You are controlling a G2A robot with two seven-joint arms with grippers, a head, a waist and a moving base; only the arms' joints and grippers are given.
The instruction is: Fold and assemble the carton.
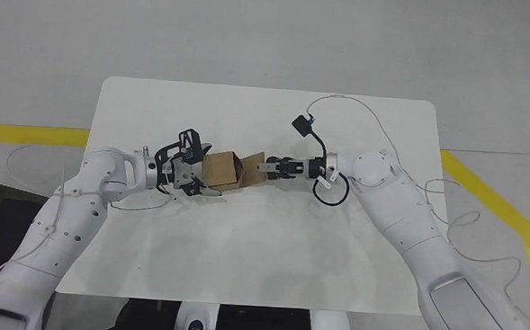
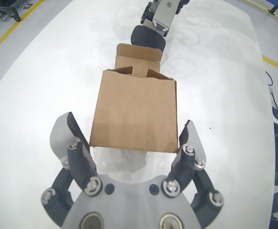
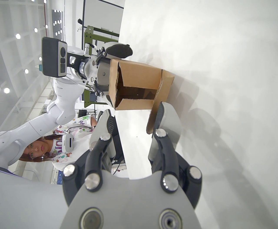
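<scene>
A brown carton is held on its side in the air above the middle of the white table. My left gripper is wide open around the carton's near end, with a pad beside each side wall. The far end of the carton is open, its tuck flap sticking outward. My right gripper faces that open end with its fingers spread. One finger rests against the outer flap, and nothing is pinched between the two.
A thin cable loops over the table's far right part. Bare table surface lies beneath the carton. Yellow floor tape runs beside the table on both sides.
</scene>
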